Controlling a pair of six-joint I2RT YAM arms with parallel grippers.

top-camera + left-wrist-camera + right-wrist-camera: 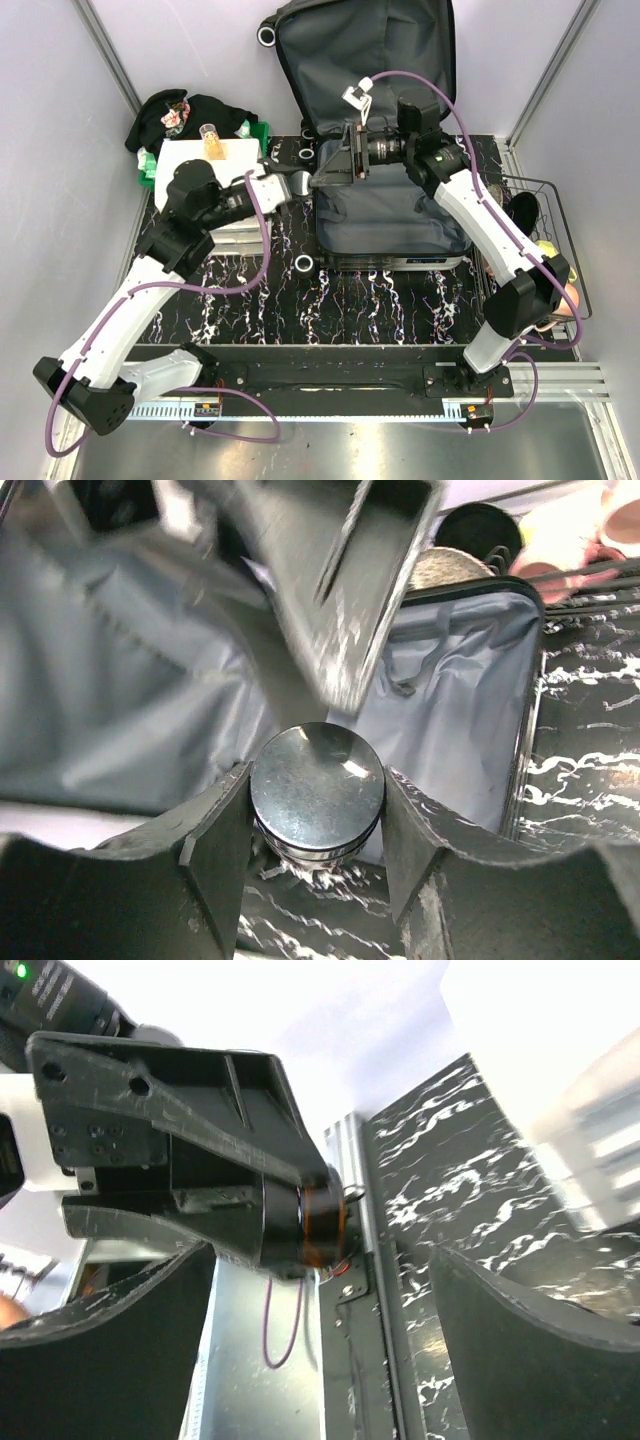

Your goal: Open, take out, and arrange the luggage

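Nearest, the two arm bases sit at the front edge of the black, white-veined marble-pattern tabletop (330, 300). Just beyond, in the middle, the large hard-shell suitcase with dark grey fabric lining (390, 215) lies open. Its lower half is flat on the tabletop and its lid stands up against the back wall, with small white wheels showing along its left side.

Above the suitcase's left part the two claws meet. The left claw (316, 776), reaching in from the left, pinches a small dark cylinder with a glossy round end (318, 792), one finger against each side. The right claw (320, 1285), coming from the right, faces it with its fingers spread wide on either side of the cylinder, not touching it.

To the right of the suitcase stands a black wire basket (560, 200) holding several items. To the left sits a white drawer unit (195, 155), with a green plastic bin (262, 135) and a heap of black clothing (190, 110) behind it.
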